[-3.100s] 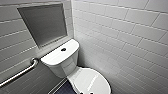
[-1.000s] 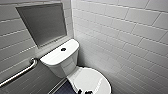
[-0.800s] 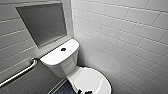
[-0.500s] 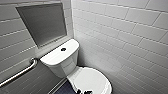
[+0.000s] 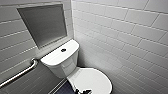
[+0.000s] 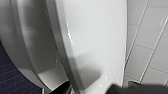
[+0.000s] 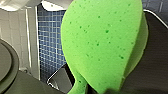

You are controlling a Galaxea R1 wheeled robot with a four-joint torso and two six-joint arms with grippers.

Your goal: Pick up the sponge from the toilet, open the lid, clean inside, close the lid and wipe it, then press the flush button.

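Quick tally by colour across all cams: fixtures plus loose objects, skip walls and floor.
White: 2, the glossy white ceramic toilet and its closed white oval plastic lid
Green: 1, the bright green soft sponge
Dark: 1, the small round dark flush button on the tank top
Metal: 1, the silver metal grab bar on the wall
Grey: 1, the grey framed panel on the wall
Total: 6

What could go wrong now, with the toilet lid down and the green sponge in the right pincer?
The lid is glossy and the left pincer sits at its rim, so it might slip off in lifting. The sponge is soft and seems held by its narrow end in the right pincer, so it may bend or slide out. The tiled wall stands close beside the toilet, leaving little arm room.
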